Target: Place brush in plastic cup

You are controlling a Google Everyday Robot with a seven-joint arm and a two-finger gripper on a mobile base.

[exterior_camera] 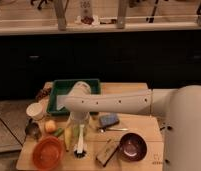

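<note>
The brush [81, 141] lies on the wooden table [149, 127] near the front, its white handle pointing away and its dark bristle head nearest the front edge. It lies beside the yellow banana [69, 137]. My gripper [79, 122] hangs down from the white arm, right above the far end of the brush handle. It does not touch the handle. The plastic cup [35, 110], white and round, stands at the table's left edge, well left of the gripper.
A green tray [60, 92] sits at the back, behind the wrist. A grey metal cup [33, 130], an orange fruit [50, 126] and an orange bowl [46, 152] are at the left. A blue sponge [109, 120], a silver utensil [115, 130], a brown block [107, 151] and a dark bowl [132, 146] are at the right.
</note>
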